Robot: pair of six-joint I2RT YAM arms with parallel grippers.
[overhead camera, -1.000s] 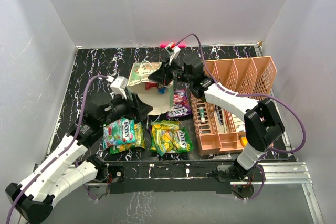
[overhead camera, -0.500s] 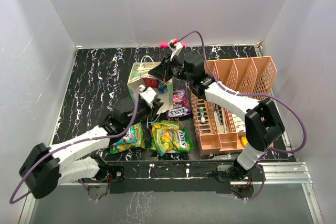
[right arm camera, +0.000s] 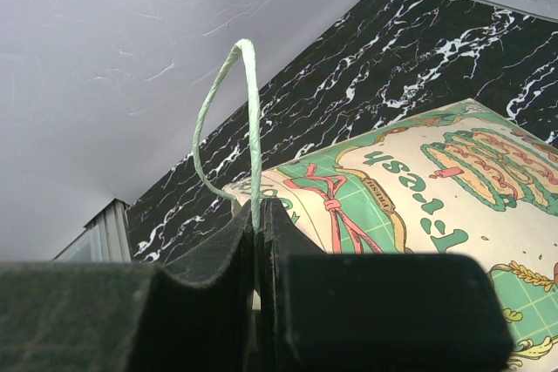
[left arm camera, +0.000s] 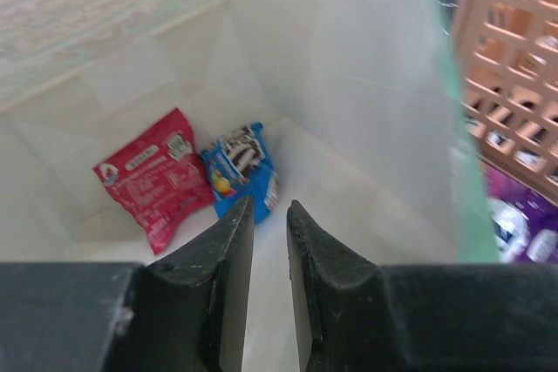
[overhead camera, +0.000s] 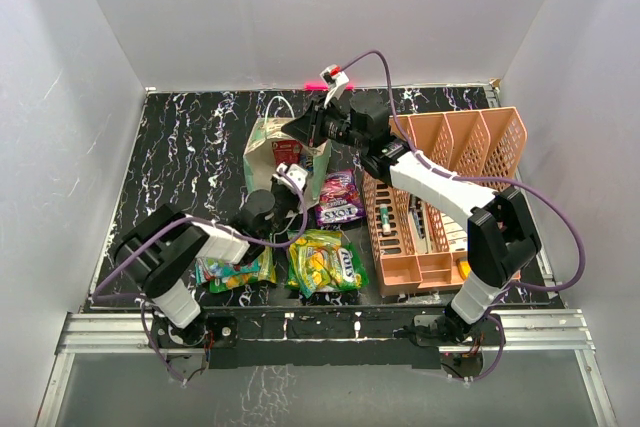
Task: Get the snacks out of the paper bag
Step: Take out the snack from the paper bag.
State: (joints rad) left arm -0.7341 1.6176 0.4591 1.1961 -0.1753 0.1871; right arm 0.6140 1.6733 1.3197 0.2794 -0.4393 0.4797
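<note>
Reaching arm: left gripper [left arm camera: 269, 206] is pointing into the paper bag [left arm camera: 349, 84], jaws slightly parted and gripping nothing.
Bag floor: red packet [left arm camera: 157, 176] and blue packet [left arm camera: 242, 163] are lying side by side, at 10 to 11 o'clock of the fingertips.
Right gripper [right arm camera: 259, 211]: is pinching the bag's cord handle [right arm camera: 248, 111].
Table: purple packet [overhead camera: 340, 199], three yellow-green packets [overhead camera: 325, 262] and teal-green packet [overhead camera: 232, 269] are lying outside, at 5 to 7 o'clock of the bag.
Peach organiser [overhead camera: 450, 167]: is standing at 3 o'clock of the bag.

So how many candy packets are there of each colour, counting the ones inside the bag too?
purple packet: 1
yellow-green packets: 3
teal-green packet: 1
red packet, inside the paper bag: 1
blue packet, inside too: 1
Total: 7
</note>
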